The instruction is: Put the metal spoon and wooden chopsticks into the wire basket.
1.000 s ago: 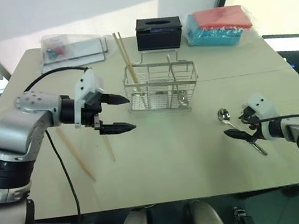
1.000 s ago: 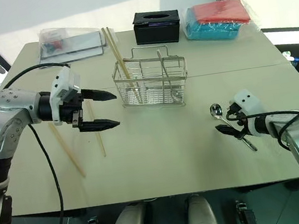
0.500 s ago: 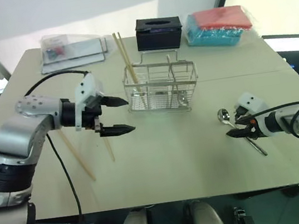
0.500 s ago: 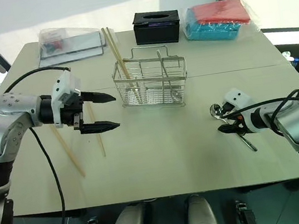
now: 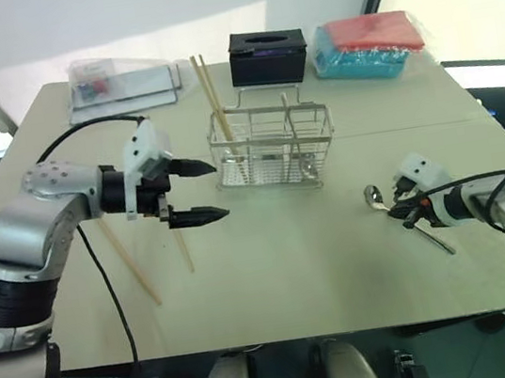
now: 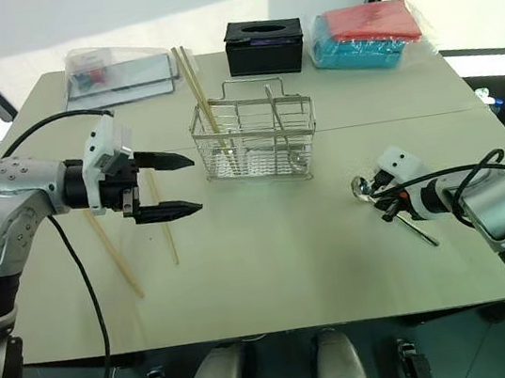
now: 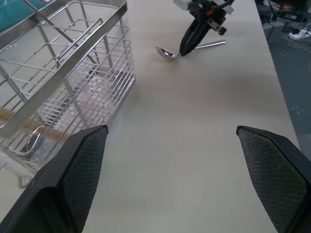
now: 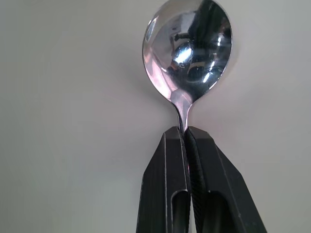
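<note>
While the left gripper hangs above the table with its two black fingers spread wide and holding nothing, two loose chopsticks lie flat on the tabletop under and beside it: the longer chopstick at about seven o'clock from the fingertips, and a shorter-looking chopstick at about six o'clock, partly hidden by the lower finger. At roughly eleven o'clock from this gripper, near the far left edge of the table, sits a clear plastic packet. Just off the fingertips at three o'clock stands the wire basket, upright, with its raised handle toward the back; a pair of chopsticks already leans in its left-hand compartment, the tops tilting out toward eleven o'clock, and a metal utensil stands just right of the middle. Behind the basket at twelve o'clock is a black tissue box, and at one to two o'clock from the basket lies a stack of red and teal cloths in plastic. Well apart from the basket, at about four o'clock from it, the right gripper is pinched tight on the neck of the metal spoon, just below the bowl; the bowl faces up and points toward the basket side, and whether it touches the table I cannot tell.
</note>
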`<state>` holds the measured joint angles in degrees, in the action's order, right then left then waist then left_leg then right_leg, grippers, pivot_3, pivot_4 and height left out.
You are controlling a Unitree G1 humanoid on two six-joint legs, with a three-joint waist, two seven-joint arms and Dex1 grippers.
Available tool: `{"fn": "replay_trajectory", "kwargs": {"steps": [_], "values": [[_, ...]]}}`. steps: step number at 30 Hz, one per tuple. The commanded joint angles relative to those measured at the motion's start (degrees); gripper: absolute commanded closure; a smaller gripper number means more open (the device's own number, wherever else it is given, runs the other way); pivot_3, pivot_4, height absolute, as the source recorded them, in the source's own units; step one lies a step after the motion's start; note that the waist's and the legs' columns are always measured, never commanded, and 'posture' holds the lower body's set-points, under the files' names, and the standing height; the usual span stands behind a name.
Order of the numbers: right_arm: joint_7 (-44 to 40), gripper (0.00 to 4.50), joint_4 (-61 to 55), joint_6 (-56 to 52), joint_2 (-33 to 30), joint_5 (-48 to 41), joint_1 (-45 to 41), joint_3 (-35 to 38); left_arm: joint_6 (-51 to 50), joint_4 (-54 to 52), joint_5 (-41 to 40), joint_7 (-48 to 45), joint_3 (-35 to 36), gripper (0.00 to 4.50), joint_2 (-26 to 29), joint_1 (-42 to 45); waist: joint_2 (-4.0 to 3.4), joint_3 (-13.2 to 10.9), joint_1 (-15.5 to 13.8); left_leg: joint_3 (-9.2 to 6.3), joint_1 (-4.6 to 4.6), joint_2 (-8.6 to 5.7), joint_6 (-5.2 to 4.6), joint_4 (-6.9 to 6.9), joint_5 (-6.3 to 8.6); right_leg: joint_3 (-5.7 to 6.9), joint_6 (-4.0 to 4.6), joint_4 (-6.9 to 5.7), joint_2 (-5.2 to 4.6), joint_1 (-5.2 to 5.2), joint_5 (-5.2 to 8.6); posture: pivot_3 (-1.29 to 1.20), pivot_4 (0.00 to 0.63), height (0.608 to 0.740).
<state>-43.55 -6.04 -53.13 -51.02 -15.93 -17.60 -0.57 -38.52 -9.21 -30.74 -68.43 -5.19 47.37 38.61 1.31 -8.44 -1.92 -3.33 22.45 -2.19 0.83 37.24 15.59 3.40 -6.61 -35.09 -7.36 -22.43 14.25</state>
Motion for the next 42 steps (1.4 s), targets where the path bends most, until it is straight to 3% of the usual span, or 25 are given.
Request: {"fn": "replay_trajectory", "kwargs": {"steps": [1, 4, 9, 16, 28, 31, 37, 42], "values": [[4.0, 4.46, -8.0, 0.0, 4.6, -5.8, -1.7, 12.4, -0.3, -0.1, -1.1, 1.2, 3.5, 0.00, 0.0, 1.8, -0.08, -0.1, 0.2, 0.01, 0.00, 0.01, 0.00, 0.00, 0.00, -0.01, -0.01, -0.01, 0.01, -0.02, -0.01, 0.00, 0.150, 0.667], [9.4, 4.46, -14.8, -4.1, 11.9, -14.4, -6.8, 24.0, -1.0, 0.1, -1.8, 2.1, 4.8, 0.00, -0.1, 2.2, -0.20, -0.1, 1.0, -0.03, 0.01, 0.04, 0.02, -0.03, -0.01, -0.01, -0.05, -0.06, 0.05, -0.05, -0.03, 0.00, 0.150, 0.667], [20.2, 4.46, -18.4, -5.7, 19.5, -20.1, -18.7, 29.5, -0.8, 1.3, -1.5, 3.0, 4.9, 0.00, -0.7, 3.8, -0.10, -0.1, 1.2, -0.11, -0.01, 0.02, 0.03, -0.04, -0.02, 0.01, -0.05, -0.05, 0.07, 0.01, -0.03, 0.00, 0.150, 0.667], [27.7, 4.46, -9.6, 5.7, 31.9, -13.2, -30.6, 15.8, 0.6, 5.6, 0.0, 3.7, 4.1, 0.00, -3.5, 8.3, -0.15, -0.1, 2.3, -0.08, -0.05, 0.04, 0.04, -0.10, -0.04, -0.08, -0.04, -0.18, 0.19, -0.13, -0.04, 0.00, 0.150, 0.667], [28.3, 4.46, 8.8, 28.4, 39.3, -2.3, -29.1, 7.4, -0.8, 3.7, -0.4, 4.8, 6.2, 0.00, -2.4, 7.4, -0.18, -0.1, 2.8, -0.06, 0.00, 0.02, 0.09, -0.11, -0.07, -0.17, -0.04, -0.45, 0.26, -0.23, -0.04, 0.00, 0.150, 0.667], [29.6, 3.61, 10.3, 29.0, 40.2, -1.9, -27.7, 7.6, -1.2, 3.3, -0.6, 5.2, 6.8, 0.00, -1.8, 7.1, -0.18, -0.1, 2.9, -0.08, -0.01, 0.04, 0.11, -0.10, -0.08, -0.17, -0.04, -0.44, 0.30, -0.21, -0.04, 0.00, 0.150, 0.667], [30.6, 0.59, 8.2, 28.4, 39.6, -0.4, -25.8, 6.9, -1.7, 3.0, -0.9, 6.4, 8.1, 0.00, -1.3, 6.4, -0.19, -0.1, 2.9, -0.09, -0.02, 0.04, 0.16, -0.10, -0.11, -0.22, -0.03, -0.56, 0.30, -0.27, -0.04, 0.00, 0.150, 0.667], [30.1, 0.59, 6.2, 26.6, 36.9, -1.3, -27.4, 8.6, -2.9, 2.8, -1.6, 8.5, 9.6, 0.00, -1.4, 6.3, -0.18, -0.1, 2.8, -0.09, -0.02, 0.04, 0.16, -0.09, -0.11, -0.23, -0.03, -0.63, 0.30, -0.28, -0.04, 0.00, 0.150, 0.667]]}}
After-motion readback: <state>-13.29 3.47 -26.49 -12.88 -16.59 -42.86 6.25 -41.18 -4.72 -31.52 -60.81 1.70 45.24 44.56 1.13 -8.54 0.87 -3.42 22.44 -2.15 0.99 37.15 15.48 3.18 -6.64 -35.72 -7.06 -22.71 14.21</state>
